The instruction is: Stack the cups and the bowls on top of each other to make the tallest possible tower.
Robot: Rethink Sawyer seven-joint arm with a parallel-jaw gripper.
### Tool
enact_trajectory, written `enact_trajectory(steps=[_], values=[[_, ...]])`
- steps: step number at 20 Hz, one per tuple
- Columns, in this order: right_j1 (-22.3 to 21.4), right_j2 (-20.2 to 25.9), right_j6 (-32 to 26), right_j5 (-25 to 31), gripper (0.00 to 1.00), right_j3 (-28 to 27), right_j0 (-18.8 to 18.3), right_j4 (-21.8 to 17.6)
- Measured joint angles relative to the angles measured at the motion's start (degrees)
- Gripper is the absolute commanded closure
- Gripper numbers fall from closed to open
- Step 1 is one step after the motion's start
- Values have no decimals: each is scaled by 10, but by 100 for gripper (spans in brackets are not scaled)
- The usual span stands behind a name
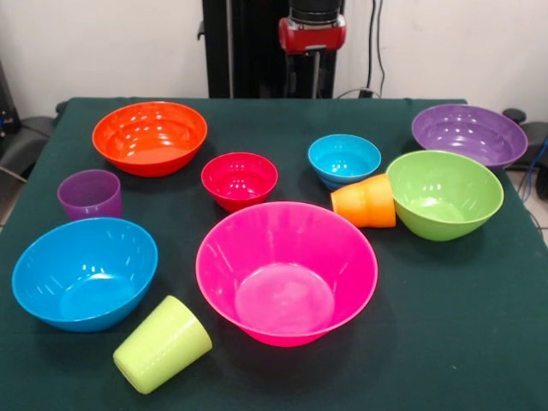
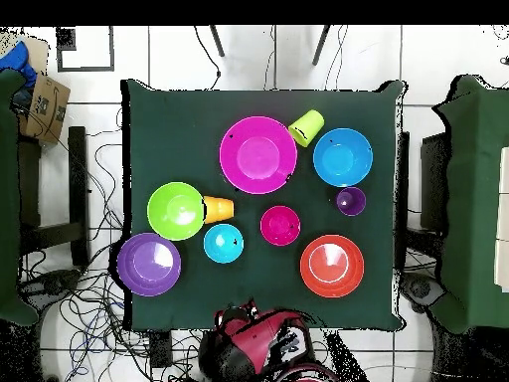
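All bowls stand apart and upright on the dark green table (image 1: 462, 334); nothing is stacked. The big pink bowl (image 1: 287, 270) is at the front centre. The large blue bowl (image 1: 84, 272) is to its left and the lime green bowl (image 1: 443, 195) to its right. The orange bowl (image 1: 150, 137) and the purple bowl (image 1: 469, 134) are further back. The small red bowl (image 1: 240, 180) and the small light blue bowl (image 1: 344, 160) are in the middle. The lime cup (image 1: 163, 344) and the orange cup (image 1: 364, 202) lie on their sides. The purple cup (image 1: 90, 194) stands upright. The gripper is just inside the table's far edge.
In the overhead view the arm (image 2: 258, 348) reaches over the table's edge. Cables lie on the floor around the table, and a cardboard box (image 2: 45, 107) sits at the left.
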Motion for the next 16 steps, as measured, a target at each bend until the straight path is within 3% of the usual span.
enact_trajectory(steps=[16], values=[[-12,-2,0,0,0,0,8,5]])
